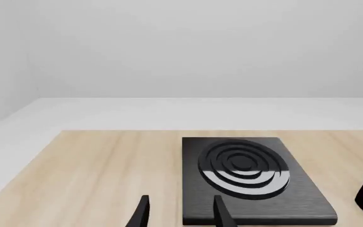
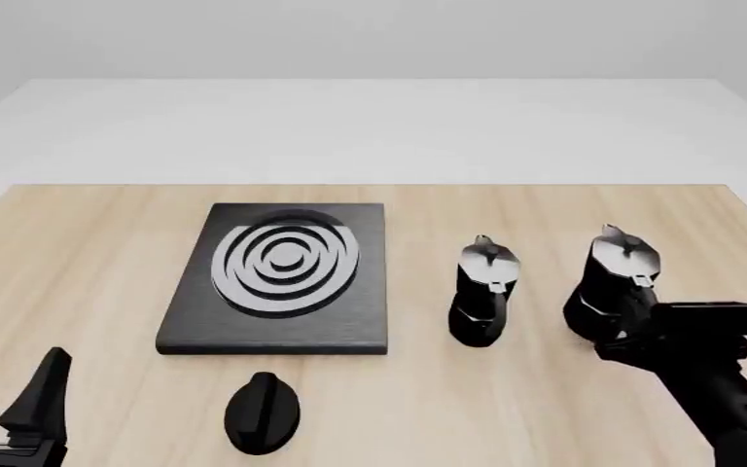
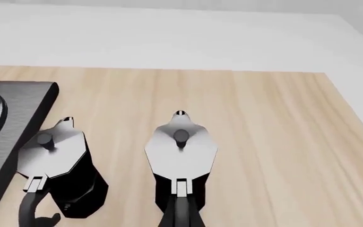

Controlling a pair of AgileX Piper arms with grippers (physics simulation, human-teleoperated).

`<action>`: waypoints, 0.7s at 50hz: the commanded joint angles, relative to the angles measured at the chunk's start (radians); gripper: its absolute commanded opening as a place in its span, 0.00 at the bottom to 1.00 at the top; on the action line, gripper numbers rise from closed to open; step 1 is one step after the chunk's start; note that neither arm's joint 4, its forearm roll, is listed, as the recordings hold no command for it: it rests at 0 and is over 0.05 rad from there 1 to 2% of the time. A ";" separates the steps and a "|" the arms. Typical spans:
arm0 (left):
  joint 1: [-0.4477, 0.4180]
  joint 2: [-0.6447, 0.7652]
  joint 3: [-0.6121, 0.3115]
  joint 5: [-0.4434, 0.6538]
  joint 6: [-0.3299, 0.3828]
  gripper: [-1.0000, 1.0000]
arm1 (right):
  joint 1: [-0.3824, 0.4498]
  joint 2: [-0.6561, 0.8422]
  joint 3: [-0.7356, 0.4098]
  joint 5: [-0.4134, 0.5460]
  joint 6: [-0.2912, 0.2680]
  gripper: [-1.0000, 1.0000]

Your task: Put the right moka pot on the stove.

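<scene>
The right moka pot (image 2: pixel 614 282) stands upright on the wooden table (image 2: pixel 88 263), near its right edge and well to the right of the stove (image 2: pixel 283 321). It is a black faceted body under a silvery lid with a pointed spout at the far side and a small knob in the lid's middle (image 3: pixel 180 135); a silvery hinge sits at the lid's near edge, where the black handle runs down toward the camera.

The right gripper (image 2: pixel 633 336) is at the pot's near side by that handle. Its fingertips are hidden behind the pot and the gripper body, so I cannot tell whether they are spread or clamped on anything.

Just to the left stands the twin moka pot (image 2: pixel 484 292), apart from the first, its handle also facing the near side. It sits between the right pot and the stove.

The stove is a flat black slab with concentric silvery-grey rings, nothing on it. A small black oval knob (image 2: pixel 261 413) lies on the table in front of it.

The left gripper (image 1: pixel 180 213) hangs low at the near left, its two fingers spread apart, holding nothing.
</scene>
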 commanded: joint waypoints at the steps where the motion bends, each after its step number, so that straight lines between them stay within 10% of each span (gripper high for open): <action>1: 0.000 0.000 0.000 0.000 0.000 1.00 | 0.006 -0.140 -0.044 0.099 -0.003 0.00; 35: 0.000 0.000 0.000 0.000 0.000 1.00 | 0.109 -0.484 -0.321 0.607 0.083 0.00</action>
